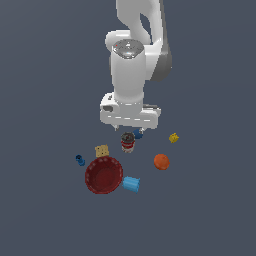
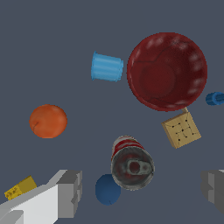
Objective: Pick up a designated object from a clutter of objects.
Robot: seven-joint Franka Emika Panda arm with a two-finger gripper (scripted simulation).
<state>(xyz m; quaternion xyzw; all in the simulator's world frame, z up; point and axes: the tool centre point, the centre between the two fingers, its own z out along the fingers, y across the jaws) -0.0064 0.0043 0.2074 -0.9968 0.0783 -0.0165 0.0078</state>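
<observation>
A simulated test scene: flat, featureless grey-blue floor (image 1: 45,210) under scattered, plainly rendered toy-like clutter (image 1: 105,175).

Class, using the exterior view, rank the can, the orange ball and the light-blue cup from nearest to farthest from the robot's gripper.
1. Can: directly beneath the gripper, upright.
2. Orange ball: off toward the exterior view's right, apart from the can.
3. Light-blue cup: lowest in the exterior view, lying on its side beside the red bowl.
</observation>
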